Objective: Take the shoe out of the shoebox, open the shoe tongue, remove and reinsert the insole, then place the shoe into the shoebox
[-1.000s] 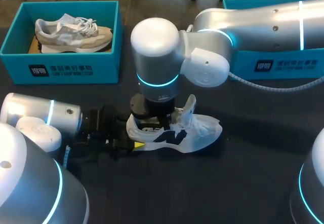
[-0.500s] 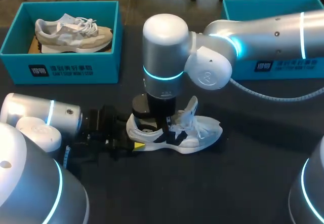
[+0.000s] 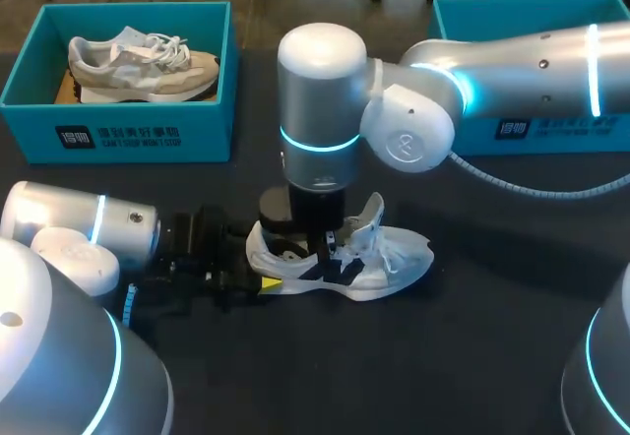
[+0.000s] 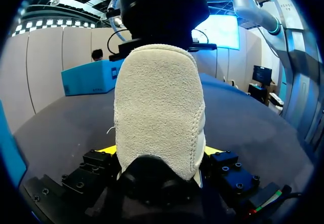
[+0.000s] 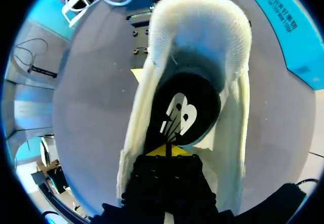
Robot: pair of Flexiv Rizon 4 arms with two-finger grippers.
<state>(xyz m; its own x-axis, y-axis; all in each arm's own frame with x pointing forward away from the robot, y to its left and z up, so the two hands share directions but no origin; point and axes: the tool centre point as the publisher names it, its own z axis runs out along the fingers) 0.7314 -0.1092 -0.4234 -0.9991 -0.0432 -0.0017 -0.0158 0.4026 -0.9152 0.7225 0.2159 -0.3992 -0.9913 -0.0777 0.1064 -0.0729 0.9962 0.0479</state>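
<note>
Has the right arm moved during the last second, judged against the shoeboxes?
Yes. The right arm shifted sideways, away from the left shoebox and toward the right shoebox, staying above the white shoe.

White shoe (image 3: 379,263) stands on its sole outside the teal shoebox (image 3: 551,125), tongue (image 3: 370,209) lifted, black insole (image 5: 185,113) inside.

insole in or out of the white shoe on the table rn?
In. The right wrist view shows the black insole lying inside the white shoe, just ahead of the right gripper. The left gripper clamps the heel.
</note>
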